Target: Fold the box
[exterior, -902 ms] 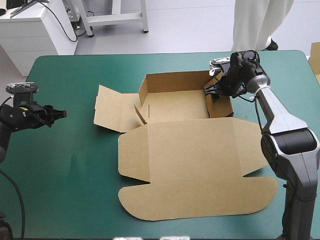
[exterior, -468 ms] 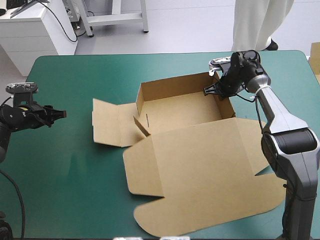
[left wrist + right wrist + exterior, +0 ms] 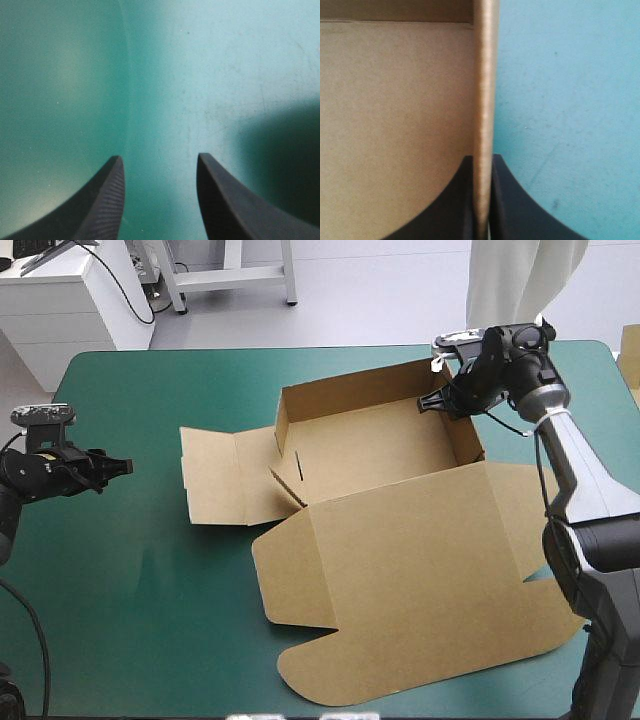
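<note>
While the right gripper point(image 3: 447, 403) clamps the right wall of the box point(image 3: 400, 540) at mid-table and the left gripper point(image 3: 122, 468) hangs released well apart, any pull should stay slow and level.

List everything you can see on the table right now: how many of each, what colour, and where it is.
box: one, brown, middle to right of the table; tray walls raised at the far part, a flap spread out to the left, lid spread toward the near edge.
table cover: one, teal-green, under everything.
left hand: one, black fingers, open, over bare cover near the table's left edge, apart from the box.
right hand: one, black fingers, shut on the box's right wall near its far corner.
</note>
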### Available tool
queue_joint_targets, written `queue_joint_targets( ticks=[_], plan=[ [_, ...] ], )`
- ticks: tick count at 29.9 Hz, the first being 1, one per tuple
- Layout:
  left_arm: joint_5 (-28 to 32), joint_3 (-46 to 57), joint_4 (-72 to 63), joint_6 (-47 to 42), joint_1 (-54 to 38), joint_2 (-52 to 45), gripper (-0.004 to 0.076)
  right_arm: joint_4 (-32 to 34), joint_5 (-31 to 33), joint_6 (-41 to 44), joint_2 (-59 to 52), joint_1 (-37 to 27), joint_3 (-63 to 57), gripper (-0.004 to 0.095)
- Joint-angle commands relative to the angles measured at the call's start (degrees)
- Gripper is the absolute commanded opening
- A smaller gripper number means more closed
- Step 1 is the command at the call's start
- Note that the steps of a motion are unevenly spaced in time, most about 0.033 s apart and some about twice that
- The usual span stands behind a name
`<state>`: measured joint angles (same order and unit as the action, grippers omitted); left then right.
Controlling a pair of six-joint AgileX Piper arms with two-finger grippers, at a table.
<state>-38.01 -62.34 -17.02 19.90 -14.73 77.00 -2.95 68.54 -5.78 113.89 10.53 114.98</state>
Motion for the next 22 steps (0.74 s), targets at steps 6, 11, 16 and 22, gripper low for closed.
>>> queue_joint_targets(
  ticks=[6,11,16,22],
  plan=[
    [4.2,-1.6,1.4,-0.2,0.0,-1.0,0.0326,-5.9,-2.5,-1.5,-12.6,-6.5,1.6,-0.0023],
    [4.3,-1.6,-2.8,-0.2,0.0,1.0,0.0326,-15.4,-2.9,-4.2,-17.1,-11.1,1.6,-0.0023],
    [3.6,-1.6,-11.6,4.9,0.0,3.5,0.0326,-23.3,-2.9,-6.6,-20.1,-14.1,1.6,-0.0023],
    [0.0,-1.6,-28.0,16.0,0.8,4.6,0.0326,-27.0,-3.4,-6.6,-20.8,-14.3,1.6,-0.0023]
  ],
)
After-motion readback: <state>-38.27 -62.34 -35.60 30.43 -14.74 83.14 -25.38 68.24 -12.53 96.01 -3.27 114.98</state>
